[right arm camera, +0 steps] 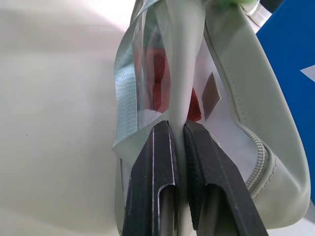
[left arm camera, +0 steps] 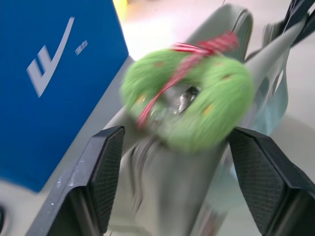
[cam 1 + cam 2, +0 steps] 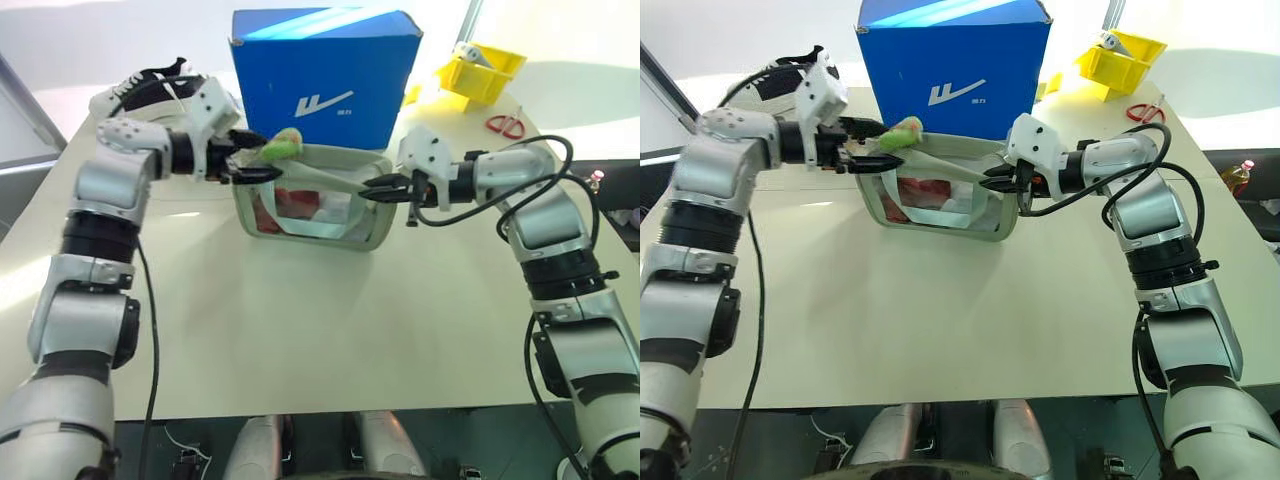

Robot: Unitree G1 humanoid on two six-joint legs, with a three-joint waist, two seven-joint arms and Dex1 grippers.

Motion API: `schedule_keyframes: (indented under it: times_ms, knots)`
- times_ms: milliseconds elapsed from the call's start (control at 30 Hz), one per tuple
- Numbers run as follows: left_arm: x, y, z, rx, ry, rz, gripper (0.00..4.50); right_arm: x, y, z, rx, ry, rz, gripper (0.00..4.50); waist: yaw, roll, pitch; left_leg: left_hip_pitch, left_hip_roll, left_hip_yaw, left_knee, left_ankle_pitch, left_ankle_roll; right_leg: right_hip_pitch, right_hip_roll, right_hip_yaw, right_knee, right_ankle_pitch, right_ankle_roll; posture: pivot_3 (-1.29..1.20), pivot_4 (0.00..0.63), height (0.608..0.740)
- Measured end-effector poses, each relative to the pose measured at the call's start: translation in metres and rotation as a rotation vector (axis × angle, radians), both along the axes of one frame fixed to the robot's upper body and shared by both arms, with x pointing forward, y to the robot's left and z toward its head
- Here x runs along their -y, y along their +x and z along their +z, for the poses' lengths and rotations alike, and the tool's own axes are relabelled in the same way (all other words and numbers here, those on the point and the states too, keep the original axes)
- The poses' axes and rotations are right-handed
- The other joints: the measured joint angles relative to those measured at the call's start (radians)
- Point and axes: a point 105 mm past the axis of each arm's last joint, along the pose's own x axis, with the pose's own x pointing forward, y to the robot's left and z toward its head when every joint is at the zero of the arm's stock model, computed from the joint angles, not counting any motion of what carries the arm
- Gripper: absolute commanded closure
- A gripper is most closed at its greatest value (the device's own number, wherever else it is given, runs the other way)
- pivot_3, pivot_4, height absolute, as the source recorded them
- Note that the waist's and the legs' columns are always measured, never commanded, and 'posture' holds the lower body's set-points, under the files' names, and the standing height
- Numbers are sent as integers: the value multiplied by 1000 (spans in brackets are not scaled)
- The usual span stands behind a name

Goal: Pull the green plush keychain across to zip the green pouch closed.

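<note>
The green plush keychain (image 2: 189,101), a fuzzy lime ring with a red-striped ribbon, sits at the left end of the green pouch (image 3: 312,208), between the spread fingers of the left claw (image 3: 250,158). The right claw (image 1: 178,172) pinches the pouch's soft right edge. Next the left claw likely must back off the keychain and close at the pouch's left end. A glossy blue box (image 3: 325,75) stands behind on the tabletop (image 3: 330,330).

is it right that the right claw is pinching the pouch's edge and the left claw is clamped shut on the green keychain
Not quite. The right claw does pinch the green pouch, but the left wrist view shows the left claw open, its fingers standing apart either side of the green plush keychain.
</note>
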Motion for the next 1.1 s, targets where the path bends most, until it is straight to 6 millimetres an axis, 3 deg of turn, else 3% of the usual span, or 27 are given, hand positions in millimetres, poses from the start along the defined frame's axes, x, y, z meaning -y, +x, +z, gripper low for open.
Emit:
schedule_keyframes:
  times_ms: [167, 267, 367, 467, 633, 667, 867, 967, 1100]
  knots:
    - [-35, -9, -22, -80, 14, 77, 972, 1, 0, -1, -2, -1, -2, 4500, 5, 0, 0, 0, 0, 0, 1, 0, 0, 1, 0, 0, 0, 0, 0, 0, 150, 740]
    - [-40, -10, -38, -115, 1, 106, 972, 1, 0, -1, -4, -1, -2, 4500, 7, 0, 0, 0, 0, 0, 2, 0, 0, 1, -1, 0, 0, 0, 0, 0, 150, 740]
    - [-31, -7, -44, -116, -56, 101, 972, 1, 0, -1, -5, -2, -3, 4500, 10, 0, 0, 0, 0, 0, 2, 0, 0, 1, -1, 0, 0, 0, 0, 0, 150, 740]
    - [-18, -2, -46, -111, -100, 92, 1781, 0, -1, -1, -5, -1, 3, 4500, 8, 0, 0, 0, 0, 0, 2, 0, 0, 1, 0, 0, 0, 0, 0, 0, 150, 740]
    - [-12, 2, -47, -107, -123, 95, 4285, -1, -3, -2, -13, 1, 7, 4500, 5, 0, 0, 0, 0, 0, 1, 0, 0, 1, 0, -1, 0, 0, 0, 0, 150, 740]
    - [-11, 2, -47, -109, -126, 92, 4465, -1, -3, -2, -15, 1, 6, 4500, 6, 0, 0, 0, 0, 0, 1, 0, 0, 1, 0, -1, 0, 0, 0, 0, 150, 740]
    - [-15, -8, -48, -108, -132, 92, 4465, -1, -2, -2, -12, 5, -1, 4500, 3, 0, 0, 0, 0, 0, 1, 0, 0, 1, 0, -1, 0, 0, 0, 0, 150, 740]
    - [-20, -15, -50, -112, -143, 111, 4500, -4, 2, -1, -15, 23, -15, 3443, 1, 0, 0, 0, 0, 0, 1, 0, 0, 1, 0, -1, 0, 0, 0, 0, 150, 740]
    - [-24, -23, -54, -106, -179, 160, 4500, -6, 12, 2, -28, 44, -40, 1474, 4, 0, 0, 0, 0, 0, 1, 0, 0, 1, -1, -1, 0, 0, 0, 0, 150, 740]
